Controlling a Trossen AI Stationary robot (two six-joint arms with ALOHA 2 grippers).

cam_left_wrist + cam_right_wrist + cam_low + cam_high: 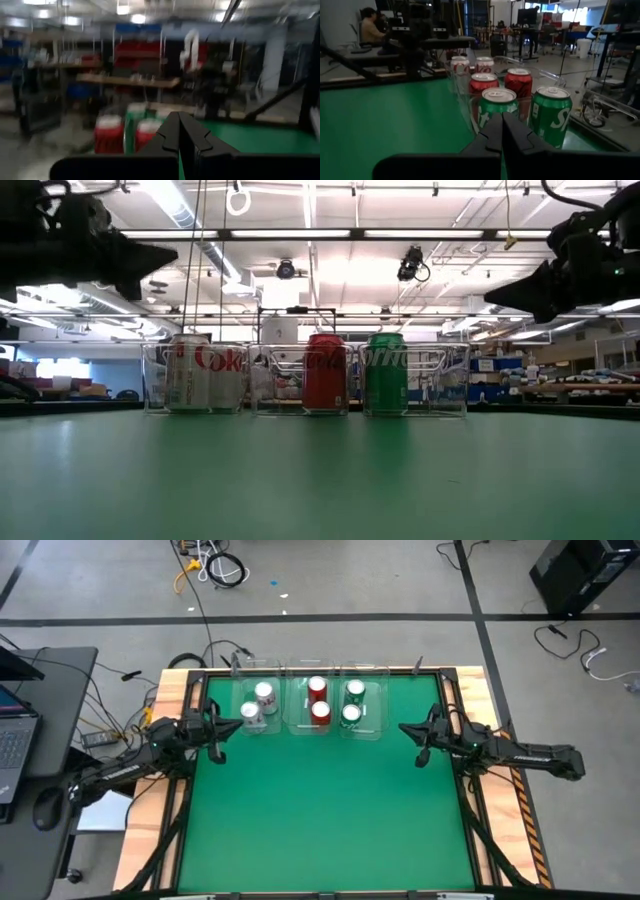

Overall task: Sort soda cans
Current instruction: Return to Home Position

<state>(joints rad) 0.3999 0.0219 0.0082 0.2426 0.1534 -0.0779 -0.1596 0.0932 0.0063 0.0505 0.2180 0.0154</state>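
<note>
Red cans (320,711) stand in the middle bin (299,721), silver cans (253,714) just left of it, green cans (351,713) just right, with left jaws and right jaws clenched, empty, well apart either side.

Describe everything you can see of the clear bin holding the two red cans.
The middle bin is a clear plastic rectangular tub, open-topped and thin-walled. It stands upright on the green table near its far edge, in the centre of a row of three, between the bin of silver cans and the bin of green cans. Whether the bins touch is unclear. Two upright red cans stand inside it, one behind the other.
</note>
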